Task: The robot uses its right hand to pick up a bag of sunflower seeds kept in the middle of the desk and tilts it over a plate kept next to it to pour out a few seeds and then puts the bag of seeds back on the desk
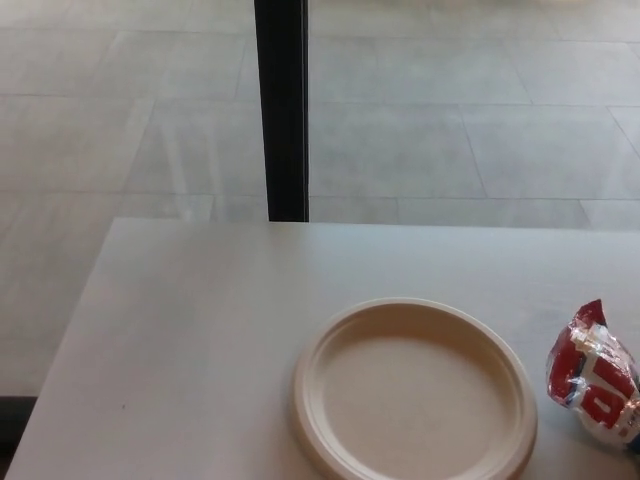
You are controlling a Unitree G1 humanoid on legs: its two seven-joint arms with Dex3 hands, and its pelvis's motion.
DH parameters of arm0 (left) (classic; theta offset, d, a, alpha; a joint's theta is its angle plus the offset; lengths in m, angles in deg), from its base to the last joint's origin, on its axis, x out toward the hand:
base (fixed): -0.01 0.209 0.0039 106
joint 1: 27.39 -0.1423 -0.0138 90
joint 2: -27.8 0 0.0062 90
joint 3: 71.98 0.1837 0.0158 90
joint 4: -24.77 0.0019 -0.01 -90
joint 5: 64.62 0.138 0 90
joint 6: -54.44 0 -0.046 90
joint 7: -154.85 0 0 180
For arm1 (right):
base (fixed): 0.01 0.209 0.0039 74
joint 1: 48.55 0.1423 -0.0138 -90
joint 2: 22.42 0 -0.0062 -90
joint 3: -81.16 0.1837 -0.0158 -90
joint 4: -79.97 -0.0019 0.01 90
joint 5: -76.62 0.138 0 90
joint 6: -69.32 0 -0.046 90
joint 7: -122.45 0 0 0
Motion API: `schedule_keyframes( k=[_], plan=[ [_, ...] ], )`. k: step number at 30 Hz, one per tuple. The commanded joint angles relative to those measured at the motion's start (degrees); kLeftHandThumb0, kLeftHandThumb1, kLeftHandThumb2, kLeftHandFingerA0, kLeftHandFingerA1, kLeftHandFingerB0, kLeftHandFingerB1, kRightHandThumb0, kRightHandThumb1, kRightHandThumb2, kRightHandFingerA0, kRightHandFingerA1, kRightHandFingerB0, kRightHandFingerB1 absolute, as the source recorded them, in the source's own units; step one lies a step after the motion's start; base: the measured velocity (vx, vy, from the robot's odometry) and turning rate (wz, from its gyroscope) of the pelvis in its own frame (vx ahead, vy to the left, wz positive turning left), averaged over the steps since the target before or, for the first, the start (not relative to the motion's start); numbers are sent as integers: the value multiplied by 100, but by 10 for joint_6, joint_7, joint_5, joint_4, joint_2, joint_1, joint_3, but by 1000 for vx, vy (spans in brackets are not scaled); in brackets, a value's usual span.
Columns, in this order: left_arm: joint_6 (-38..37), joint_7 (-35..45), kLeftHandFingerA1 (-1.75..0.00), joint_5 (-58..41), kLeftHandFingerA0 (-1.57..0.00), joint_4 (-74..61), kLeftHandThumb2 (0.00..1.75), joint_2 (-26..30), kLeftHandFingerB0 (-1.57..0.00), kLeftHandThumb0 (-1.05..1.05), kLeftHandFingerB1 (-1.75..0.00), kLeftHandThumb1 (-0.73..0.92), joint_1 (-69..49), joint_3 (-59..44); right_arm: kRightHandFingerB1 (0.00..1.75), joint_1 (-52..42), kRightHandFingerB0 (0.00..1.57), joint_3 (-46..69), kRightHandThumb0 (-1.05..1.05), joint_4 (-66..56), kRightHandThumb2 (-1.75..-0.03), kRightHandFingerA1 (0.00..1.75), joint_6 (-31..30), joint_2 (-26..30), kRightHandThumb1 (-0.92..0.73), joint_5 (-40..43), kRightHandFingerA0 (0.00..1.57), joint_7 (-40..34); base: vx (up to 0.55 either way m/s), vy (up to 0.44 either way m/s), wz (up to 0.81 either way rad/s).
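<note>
A red, white and blue foil bag of sunflower seeds shows at the right edge of the head view, partly cut off by the frame, its crimped red top pointing up. Just left of it, a gap apart, a round beige plate lies on the white desk; I see no seeds in it. Neither of my hands shows, and whatever holds or supports the bag lies outside the frame.
The desk's left edge runs diagonally at the left, its far edge across the middle. Beyond it is a grey tiled floor and a black vertical post standing behind the desk.
</note>
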Motion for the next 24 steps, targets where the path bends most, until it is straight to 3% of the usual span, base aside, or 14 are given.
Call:
schedule_keyframes(
  k=[1, 3, 4, 6, 10, 12, 13, 14, 15, 16, 20, 21, 23, 24],
  plan=[
    [-2, -8, -53, 7, -55, 4, 59, 5, -54, -66, -39, 62, 0, 5, 161, -47, 75, 10, -18, 49, -100, 174, 71, -36, -63, 2, 85, -79, 0, 0, 0],
    [-4, -10, -57, 6, -54, 4, 70, 5, -50, -71, -45, 50, 1, 5, 159, -46, 73, 16, -18, 62, -98, 174, 96, -40, -64, 4, 84, -94, 0, 0, 0],
    [-1, -10, -52, 6, -56, 5, 59, 5, -53, -67, -38, 63, 2, 5, 160, -45, 72, 18, -20, 69, -95, 175, 109, -42, -67, 3, 84, -103, 0, 0, 0],
    [1, -9, -56, 3, -52, 4, 70, 6, -49, -71, -44, 51, 0, 4, 160, -44, 71, 20, -23, 77, -89, 175, 127, -45, -72, 5, 85, -110, 0, 0, 0],
    [1, -3, -53, -5, -54, 4, 59, 6, -54, -67, -39, 60, -1, -4, 164, -41, 69, 25, -17, 88, -99, 175, 171, -46, -64, 7, 79, -126, 0, 0, 0],
    [-3, -3, -52, 0, -52, 3, 59, 7, -54, -65, -39, 62, -3, 0, 162, -34, 68, 26, -25, 91, -76, 175, 196, -39, -78, 1, 82, -139, 0, 0, 0],
    [-5, -4, -52, 4, -53, 3, 59, 8, -54, -65, -39, 62, -4, 2, 161, -32, 68, 26, -23, 93, -80, 175, 202, -38, -76, 1, 84, -140, 0, 0, 0],
    [-6, -4, -51, 6, -52, 3, 59, 10, -52, -66, -39, 62, -4, 4, 153, -28, 73, 26, -11, 94, -90, 175, 214, -35, -72, -1, 104, -144, 0, 0, 0],
    [-4, -3, -51, 5, -52, 4, 59, 10, -52, -66, -39, 62, -3, 3, 153, -26, 73, 25, -11, 96, -90, 175, 224, -32, -72, -5, 104, -151, 0, 0, 0],
    [-3, 0, -51, 4, -50, 3, 59, 12, -52, -68, -39, 61, -4, 3, 163, -22, 70, 27, -18, 94, -91, 175, 223, -31, -68, -4, 84, -151, 0, 0, 0],
    [-5, 0, -54, 0, -52, 0, 59, 12, -52, -67, -39, 61, -6, -2, 164, -9, 70, 31, -18, 76, -90, 175, 227, -21, -68, 2, 85, -137, 0, 0, 0],
    [-5, 3, -61, 1, -49, 1, 88, 13, -45, -68, -52, 48, -6, -1, 166, -2, 70, 32, -18, 61, -92, 175, 218, -19, -67, 2, 85, -129, 0, 0, 0],
    [-4, 8, -55, -3, -53, -1, 59, 13, -51, -66, -39, 62, -6, -4, 166, 3, 69, 30, -14, 55, -95, 175, 226, -14, -66, 11, 83, -109, 0, 0, 0],
    [-3, 10, -54, -2, -47, -1, 59, 14, -50, -67, -39, 61, -7, -3, 166, 5, 67, 29, -15, 47, -95, 175, 219, -11, -66, 9, 82, -102, 0, 0, 0]
  ],
)
